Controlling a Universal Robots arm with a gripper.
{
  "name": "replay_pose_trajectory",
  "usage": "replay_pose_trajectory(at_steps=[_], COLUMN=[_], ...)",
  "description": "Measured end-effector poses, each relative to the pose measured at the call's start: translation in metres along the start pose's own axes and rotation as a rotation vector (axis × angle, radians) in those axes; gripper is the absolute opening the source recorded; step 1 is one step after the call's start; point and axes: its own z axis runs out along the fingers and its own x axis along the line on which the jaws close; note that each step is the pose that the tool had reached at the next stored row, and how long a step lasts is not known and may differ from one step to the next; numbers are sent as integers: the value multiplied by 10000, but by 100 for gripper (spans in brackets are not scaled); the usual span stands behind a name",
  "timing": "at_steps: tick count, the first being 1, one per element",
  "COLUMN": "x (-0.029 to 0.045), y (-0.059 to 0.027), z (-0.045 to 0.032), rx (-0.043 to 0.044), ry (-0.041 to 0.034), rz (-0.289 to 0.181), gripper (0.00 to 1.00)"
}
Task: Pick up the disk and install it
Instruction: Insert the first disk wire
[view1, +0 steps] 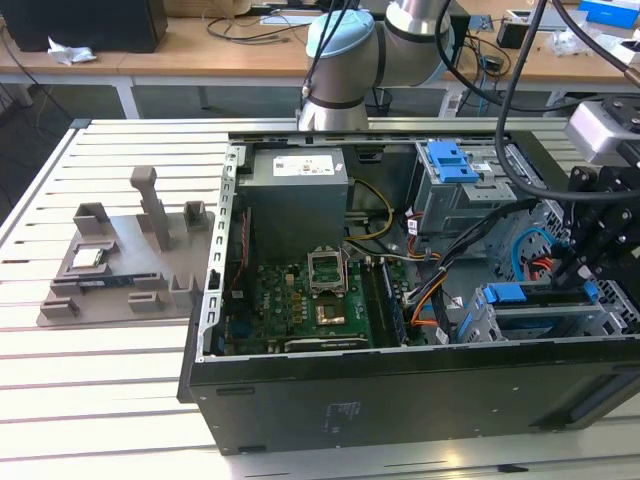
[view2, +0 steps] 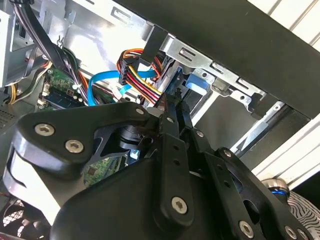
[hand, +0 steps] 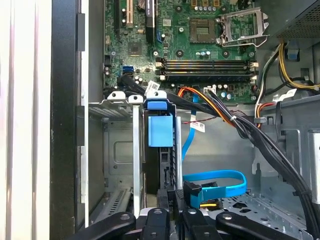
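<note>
The open computer case (view1: 400, 300) fills the exterior view's centre and right, the parts stand (view1: 125, 260) at centre left.

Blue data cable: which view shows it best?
First wrist view: the blue data cable shows its whole loop unobstructed. Exterior view has a curve of it behind black hoses; second wrist view, stretches among coloured wires.

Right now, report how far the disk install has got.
Done: the disk is already in a slot of the drive cage inside the computer case, with its blue carrier showing between the cage rails in the first wrist view.
In hand: the gripper is at the disk's end, down inside the case.
Left: I cannot tell whether the disk is fully seated, so the install is not confirmed finished.
</note>
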Motion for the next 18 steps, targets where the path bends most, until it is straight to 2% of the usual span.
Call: replay_pose_trajectory(at_steps=[2,18], x=[-1,2], y=[1,0], z=[3,14], rx=[-1,3], ry=[-61,-57], rz=[-5,-4], gripper=[17,17])
